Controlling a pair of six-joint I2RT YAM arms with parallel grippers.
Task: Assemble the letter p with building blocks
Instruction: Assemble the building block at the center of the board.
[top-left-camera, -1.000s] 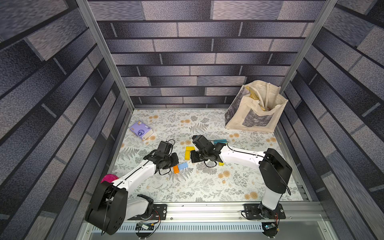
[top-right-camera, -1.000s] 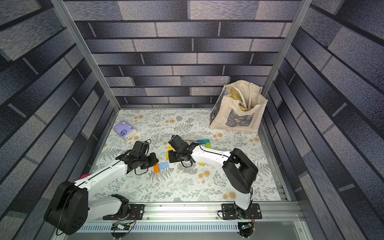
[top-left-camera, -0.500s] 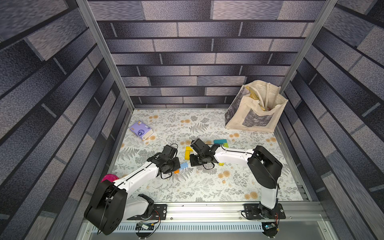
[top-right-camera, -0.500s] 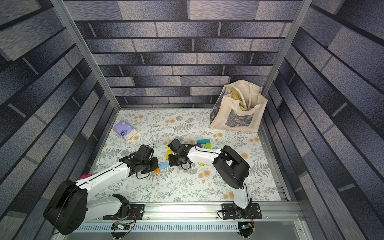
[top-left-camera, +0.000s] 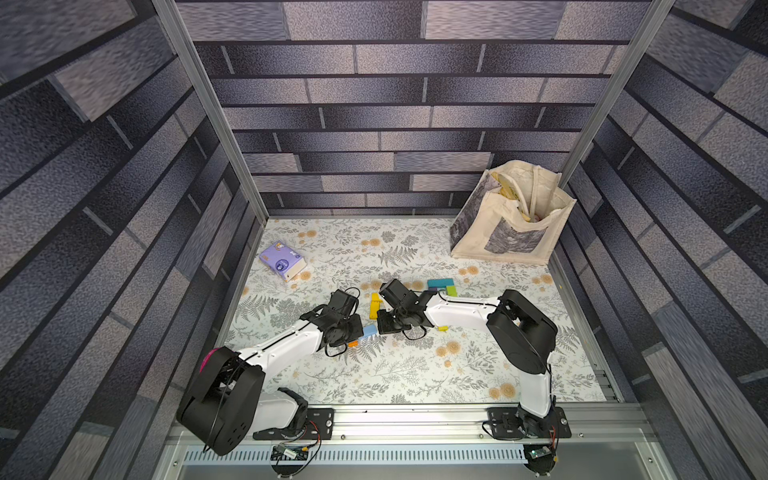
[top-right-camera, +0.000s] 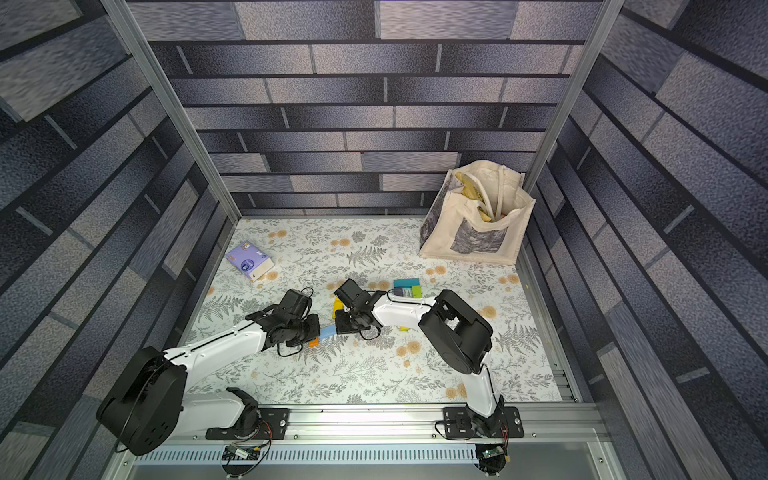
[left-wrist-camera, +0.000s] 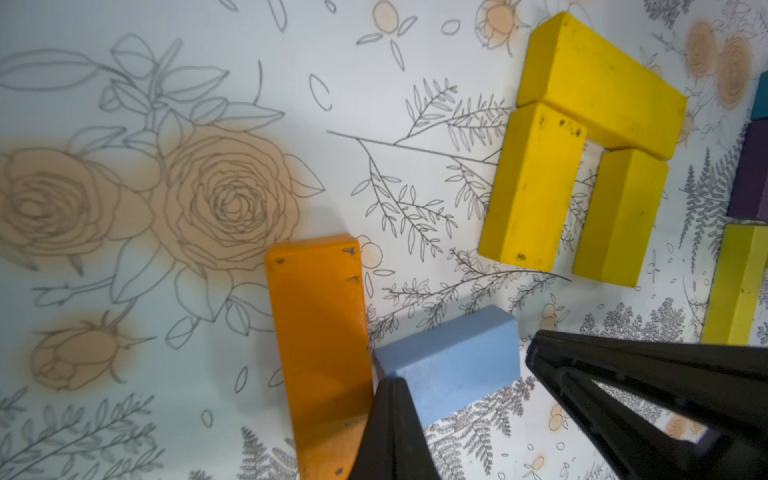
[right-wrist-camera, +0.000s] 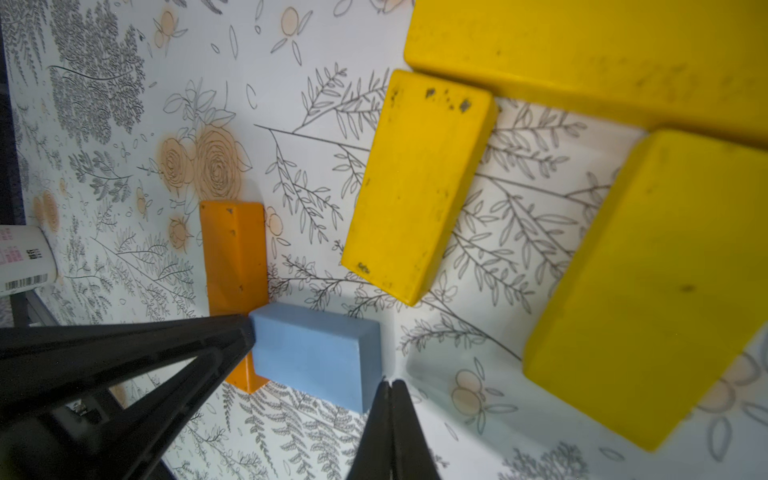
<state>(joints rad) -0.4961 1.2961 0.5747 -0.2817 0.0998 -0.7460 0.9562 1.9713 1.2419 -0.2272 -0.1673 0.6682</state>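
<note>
Blocks (top-left-camera: 375, 306) lie near the middle of the table (top-left-camera: 395, 374); listed left to right. Left gripper (left-wrist-camera: 390, 388): jaws pressed together, tip where the orange block (left-wrist-camera: 320, 332) meets the blue block (left-wrist-camera: 453, 361). Right gripper (right-wrist-camera: 387, 384): jaws likewise together, tip at the blue block's other end. Three yellow blocks (left-wrist-camera: 536, 187), lying flat, form an arch just beyond. Farthest right, clustered: teal block (top-left-camera: 436, 283), purple block (left-wrist-camera: 752, 174), lime block (top-left-camera: 451, 290).

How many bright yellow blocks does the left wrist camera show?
3: a long block across the ends of two shorter blocks, side by side. Others may be hidden.
</note>
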